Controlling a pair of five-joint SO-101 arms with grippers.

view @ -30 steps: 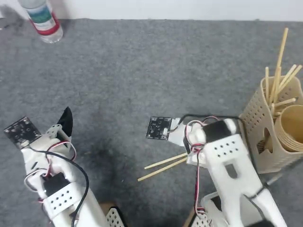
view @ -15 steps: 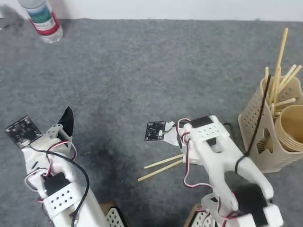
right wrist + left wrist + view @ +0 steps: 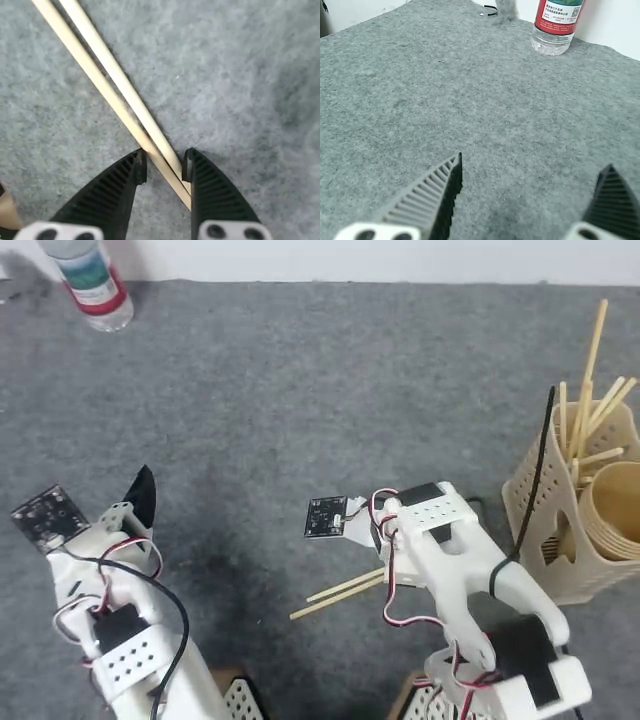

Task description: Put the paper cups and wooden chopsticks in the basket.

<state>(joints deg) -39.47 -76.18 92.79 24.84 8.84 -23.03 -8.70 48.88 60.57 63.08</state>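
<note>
Down at the near edge, the right gripper (image 3: 165,162) is low on the felt with its jaws drawn narrow astride the pair of wooden chopsticks (image 3: 117,95). Each tip seems to touch wood, though how firm the pinch is, that's hard to call. The pair lies flat and side by side, poking out from under the right arm (image 3: 450,550), which covers its far end from above. The left gripper (image 3: 527,200) hangs wide apart, nothing in it. Off to the right stands the basket (image 3: 545,500), nested paper cups (image 3: 615,505) inside and more sticks (image 3: 590,410) upright beside them, with a black cable (image 3: 535,480) arcing across its front. There's grey felt (image 3: 300,390) all over. At the far left is a water bottle (image 3: 90,275) against the white wall (image 3: 350,255).
</note>
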